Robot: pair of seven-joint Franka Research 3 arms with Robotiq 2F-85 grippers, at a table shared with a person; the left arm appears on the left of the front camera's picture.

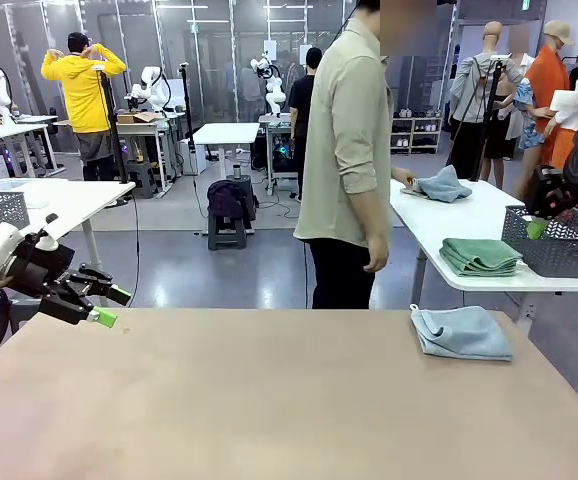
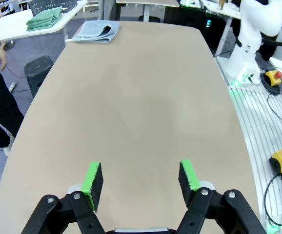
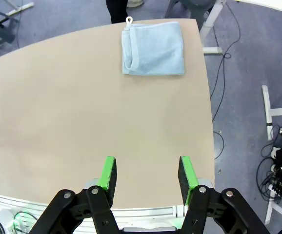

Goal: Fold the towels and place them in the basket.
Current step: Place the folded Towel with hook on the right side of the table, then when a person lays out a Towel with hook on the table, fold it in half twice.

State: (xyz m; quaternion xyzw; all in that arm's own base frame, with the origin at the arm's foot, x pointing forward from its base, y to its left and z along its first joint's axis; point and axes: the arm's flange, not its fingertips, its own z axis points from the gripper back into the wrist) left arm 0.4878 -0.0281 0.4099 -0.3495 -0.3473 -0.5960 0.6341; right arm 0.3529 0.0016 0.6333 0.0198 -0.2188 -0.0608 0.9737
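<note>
The small folded terry towel (image 1: 461, 332) at two o'clock is pale blue. The big flat table (image 1: 269, 400) under it is plain tan.

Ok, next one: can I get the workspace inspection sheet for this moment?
Surface: beige table, no spills seen.
Job's things: folded blue towel at the table's far right corner; folded green towel, crumpled grey-blue towel and basket on the white side table.
Clutter: nothing seen.
Grippers: left tool and right tool both open, empty, held over the table.
Cables: loose cables on the floor beside the table.
Surroundings: person stands at the far side, turned to the side table.
</note>
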